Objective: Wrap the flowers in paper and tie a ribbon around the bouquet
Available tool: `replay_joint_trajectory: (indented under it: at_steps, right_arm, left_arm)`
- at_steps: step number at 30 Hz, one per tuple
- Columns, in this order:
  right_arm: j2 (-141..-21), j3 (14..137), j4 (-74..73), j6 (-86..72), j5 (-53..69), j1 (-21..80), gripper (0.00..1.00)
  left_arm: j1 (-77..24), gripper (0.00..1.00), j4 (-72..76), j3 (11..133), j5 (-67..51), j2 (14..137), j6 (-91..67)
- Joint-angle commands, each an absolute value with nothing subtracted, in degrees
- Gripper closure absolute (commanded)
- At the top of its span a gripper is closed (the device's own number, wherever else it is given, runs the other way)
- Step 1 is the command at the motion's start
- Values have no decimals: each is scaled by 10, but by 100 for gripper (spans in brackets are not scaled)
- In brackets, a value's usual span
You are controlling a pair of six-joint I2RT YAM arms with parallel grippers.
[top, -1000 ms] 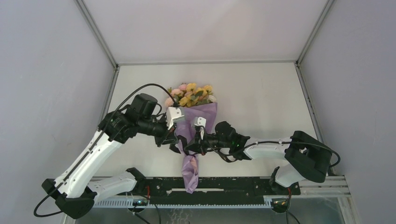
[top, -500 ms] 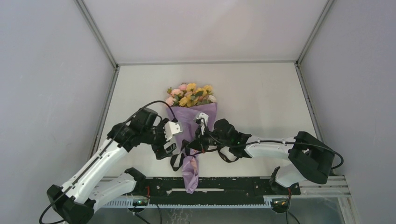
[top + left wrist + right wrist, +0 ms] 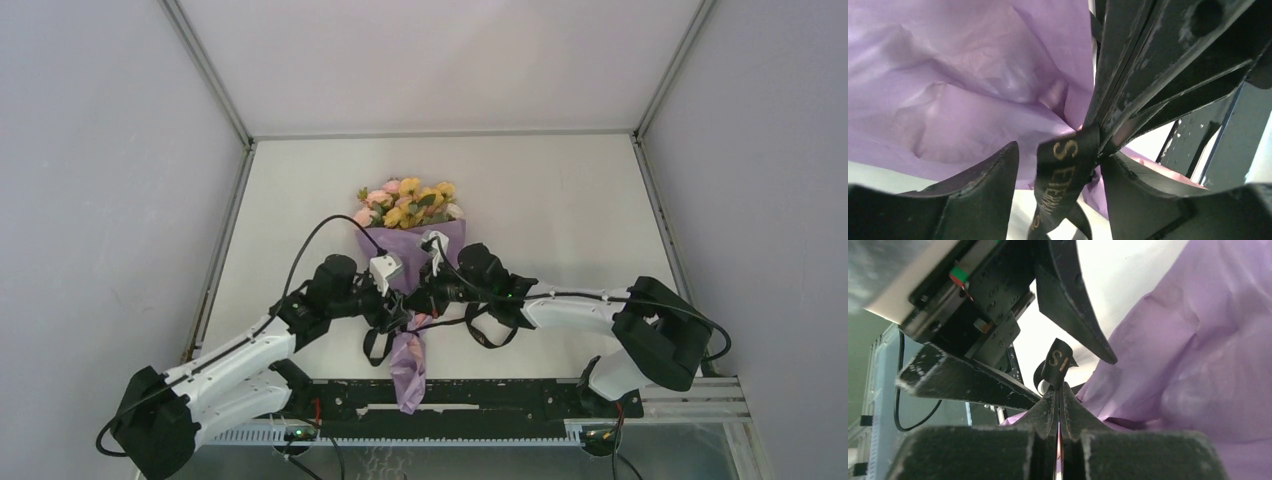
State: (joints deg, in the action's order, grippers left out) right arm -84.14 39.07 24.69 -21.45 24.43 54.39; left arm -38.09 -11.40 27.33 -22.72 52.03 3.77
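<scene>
The bouquet (image 3: 408, 250) lies on the worktop (image 3: 560, 200), blooms toward 12 o'clock. Our right jaws clamp the ribbon (image 3: 1063, 175) at its neck; our left jaws stand apart around the loose end. We should close squarely there, then pull toward 9 o'clock.

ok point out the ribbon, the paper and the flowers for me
ribbon (image 3: 1064, 165), left wrist view, on its gold-lettered band
paper (image 3: 948, 70), left wrist view, on a crinkled lilac fold
flowers (image 3: 408, 200), top view, on the middle of the blooms
</scene>
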Motion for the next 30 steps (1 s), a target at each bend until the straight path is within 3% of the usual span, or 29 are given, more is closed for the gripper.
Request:
replay_joint_trajectory:
  at_steps: [1,5,11,18,22,24,28,30]
  right_arm:
    - [-836,417,252,-241,248,532,100]
    - [-841,417,260,-257,256,532,100]
    - [-847,417,272,-264,254,531,100]
    - [-845,416,265,-257,255,530,100]
    - [-844,417,261,-255,249,530,100]
    - [-839,417,254,-254,242,532,95]
    - [-805,417,204,-244,221,528,66]
    - [-769,417,144,-249,210,512,60]
  left_arm:
    - [-383,38,72,215,-232,540,-107]
    - [-384,53,107,199,-253,546,-103]
    - [-384,57,130,199,-261,563,-101]
    - [-384,99,145,189,-293,563,-100]
    - [-383,100,147,187,-293,561,-100]
    - [-383,100,146,186,-289,560,-100]
    - [-383,100,146,185,-277,563,-103]
    - [-383,100,147,184,-269,562,-104]
